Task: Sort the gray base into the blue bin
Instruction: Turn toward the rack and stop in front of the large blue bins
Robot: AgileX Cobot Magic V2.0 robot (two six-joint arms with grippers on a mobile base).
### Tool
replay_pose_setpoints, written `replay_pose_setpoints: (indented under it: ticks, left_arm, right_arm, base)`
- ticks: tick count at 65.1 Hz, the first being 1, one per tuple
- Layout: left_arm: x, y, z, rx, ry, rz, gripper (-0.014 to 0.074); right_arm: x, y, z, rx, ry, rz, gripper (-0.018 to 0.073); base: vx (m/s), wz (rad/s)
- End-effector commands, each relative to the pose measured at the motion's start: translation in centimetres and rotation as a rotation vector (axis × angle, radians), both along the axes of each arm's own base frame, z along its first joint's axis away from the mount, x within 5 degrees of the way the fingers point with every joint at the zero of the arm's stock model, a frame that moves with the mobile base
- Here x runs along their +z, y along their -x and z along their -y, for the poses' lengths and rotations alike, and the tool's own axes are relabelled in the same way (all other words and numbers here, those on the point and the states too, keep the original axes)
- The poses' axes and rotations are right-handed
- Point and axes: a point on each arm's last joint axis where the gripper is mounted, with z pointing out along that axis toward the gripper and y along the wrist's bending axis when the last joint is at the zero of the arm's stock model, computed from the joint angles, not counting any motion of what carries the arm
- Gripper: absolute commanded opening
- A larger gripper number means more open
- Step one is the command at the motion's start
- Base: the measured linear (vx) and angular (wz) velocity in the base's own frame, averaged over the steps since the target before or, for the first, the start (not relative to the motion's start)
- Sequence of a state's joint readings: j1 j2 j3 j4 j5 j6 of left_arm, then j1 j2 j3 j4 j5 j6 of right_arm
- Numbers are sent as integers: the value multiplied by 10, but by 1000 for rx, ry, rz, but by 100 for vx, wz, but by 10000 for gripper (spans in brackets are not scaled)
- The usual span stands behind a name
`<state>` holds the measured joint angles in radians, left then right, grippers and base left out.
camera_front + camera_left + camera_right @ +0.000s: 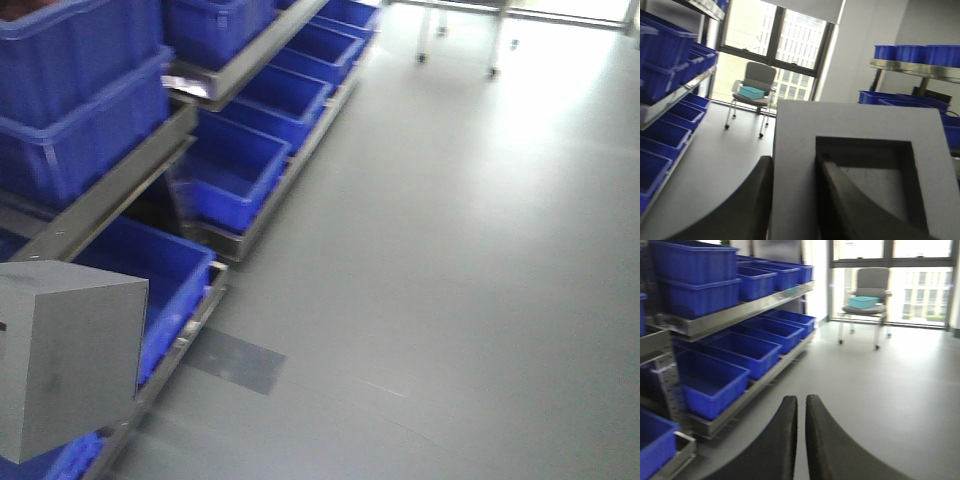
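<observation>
The gray base (65, 350) is a light gray block held in the air at the lower left, beside the shelf rack. In the left wrist view it (855, 120) fills the middle, recess facing the camera. My left gripper (795, 159) is shut on one wall of it, one finger outside and one inside the recess. Several alike blue bins stand on the rack; the nearest blue bin (165, 270) is open-topped, just right of and below the block. My right gripper (801, 399) is shut and empty above the floor, with blue bins (715, 375) to its left.
The metal shelf rack (100, 200) runs along the left with rows of blue bins. A second rack with bins (920, 52) stands on the other side. A chair (870, 285) carrying a teal box (863, 301) is by the windows. Gray floor (450, 280) lies between.
</observation>
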<state>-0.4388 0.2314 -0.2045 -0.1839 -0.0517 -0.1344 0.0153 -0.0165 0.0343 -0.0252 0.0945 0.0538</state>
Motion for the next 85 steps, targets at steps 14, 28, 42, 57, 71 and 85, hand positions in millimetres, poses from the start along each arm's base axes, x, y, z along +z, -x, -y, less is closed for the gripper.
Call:
replay_pose_setpoints:
  ticks: [14,28,42,57,71,85]
  left_arm:
    - [19,1,-2,13,67,109,4]
    - [19,1,-2,13,67,109,4]
    - [19,1,-2,13,67,109,4]
    - [19,1,-2,13,67,109,4]
    - [19,1,-2,13,67,109,4]
    - [19,1,-2,13,67,109,4]
  right_arm:
    - [9,1,0,2,12,90,-4]
    - [9,1,0,2,12,90,-4]
    - [9,1,0,2,12,90,-4]
    - [9,1,0,2,12,90,-4]
    - [9,1,0,2,12,90,-4]
    - [9,1,0,2,12,90,-4]
  base:
    - [26,78]
    - [24,81]
    - [21,80]
    - [20,76]
    - [19,73]
    - [16,61]
